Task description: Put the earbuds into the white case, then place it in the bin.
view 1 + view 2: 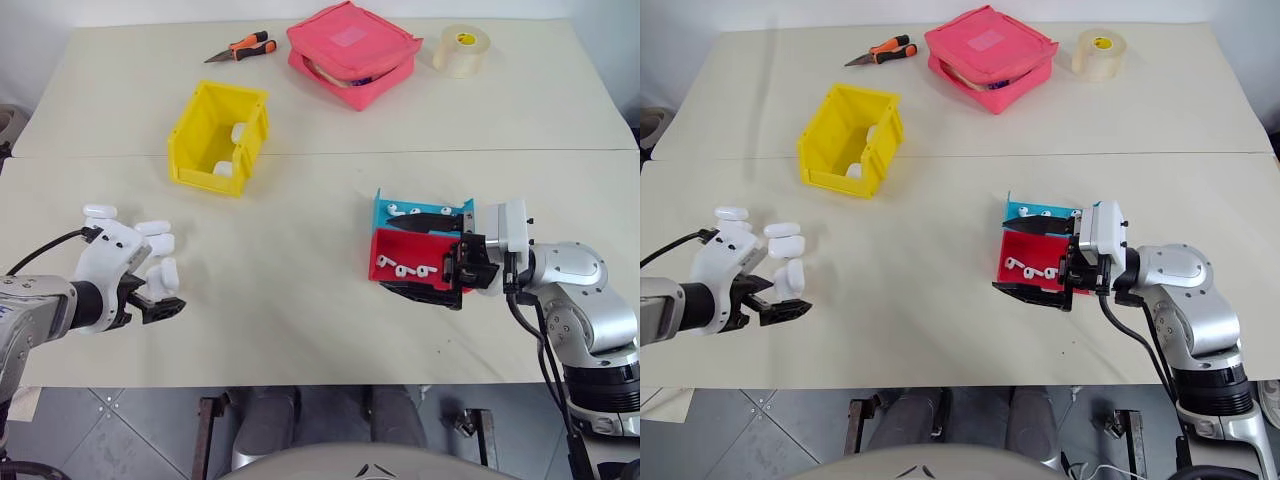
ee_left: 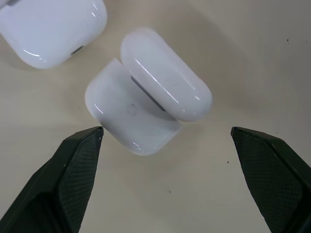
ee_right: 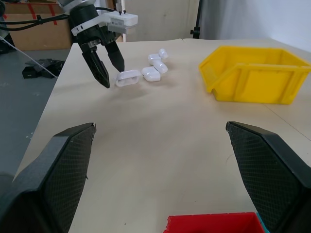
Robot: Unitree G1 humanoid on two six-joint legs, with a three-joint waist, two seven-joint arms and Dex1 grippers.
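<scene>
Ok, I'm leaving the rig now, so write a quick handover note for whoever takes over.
Left gripper: open, empty, over a white case with its lid ajar, on the table.
Right gripper: open, empty, over the red tray and blue tray.
Earbuds lie in both trays; spare cases sit near the left gripper.
Done: some cases already in the yellow bin.
Left: load earbuds into the case, bin it.

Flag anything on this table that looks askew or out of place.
One white case lies on the table with its lid ajar, between the open left gripper's fingers. Nothing else stands out.
</scene>
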